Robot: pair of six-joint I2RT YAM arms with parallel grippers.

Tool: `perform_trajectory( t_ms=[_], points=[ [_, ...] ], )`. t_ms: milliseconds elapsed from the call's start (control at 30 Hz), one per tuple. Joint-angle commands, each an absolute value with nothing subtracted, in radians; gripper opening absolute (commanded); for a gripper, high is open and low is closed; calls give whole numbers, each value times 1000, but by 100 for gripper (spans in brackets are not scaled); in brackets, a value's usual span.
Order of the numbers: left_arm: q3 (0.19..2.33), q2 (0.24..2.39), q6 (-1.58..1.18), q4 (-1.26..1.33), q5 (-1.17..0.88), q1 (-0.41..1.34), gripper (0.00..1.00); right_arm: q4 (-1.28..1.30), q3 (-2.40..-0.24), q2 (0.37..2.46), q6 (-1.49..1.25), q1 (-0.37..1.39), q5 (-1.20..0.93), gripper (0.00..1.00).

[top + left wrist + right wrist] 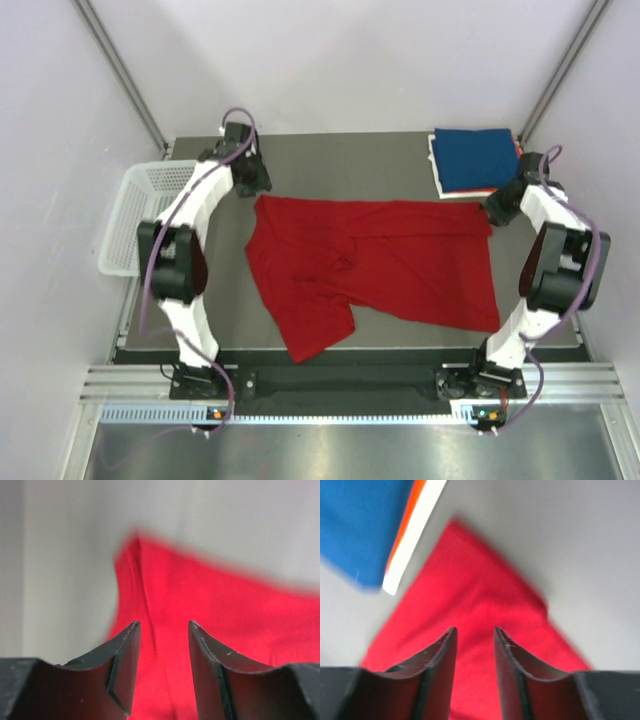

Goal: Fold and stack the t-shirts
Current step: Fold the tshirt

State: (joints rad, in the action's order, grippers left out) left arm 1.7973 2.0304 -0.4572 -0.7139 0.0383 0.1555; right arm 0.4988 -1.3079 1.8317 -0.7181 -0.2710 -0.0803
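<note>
Left gripper (164,626) and right gripper (475,630) hover with jaws parted, clasping nothing, over the spread red t-shirt's (380,255) 11 and 1 o'clock corners, having just let them go. The folded dark blue shirt (478,158) lies beyond at 1 o'clock.

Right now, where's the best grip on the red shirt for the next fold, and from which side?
The red shirt: probably its creased left part, left end effector on the left edge, right end effector on the crumpled middle, coming down from above. The far edge lies straight and flat, both corners exposed; the near-left part is creased.
</note>
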Motion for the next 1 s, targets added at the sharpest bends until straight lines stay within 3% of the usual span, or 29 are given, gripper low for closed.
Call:
perform_trajectory(
  t_ms=[0, 167, 433, 667, 967],
  points=[
    [1521, 1689, -436, -715, 31, 241, 48, 658, -1254, 1651, -713, -186, -28, 38],
    [1136, 1406, -474, -722, 14, 402, 48, 653, -1098, 1505, -614, 54, -51, 41],
    [783, 939, -681, -749, -90, 420, 48, 491, -938, 1295, -560, 467, -152, 41],
    [663, 873, -877, -733, -132, 462, 50, 457, -899, 1325, -637, 739, -81, 40],
    [543, 954, -1040, -669, 38, 618, 50, 371, -834, 1364, -650, 761, -98, 38]
  ],
)
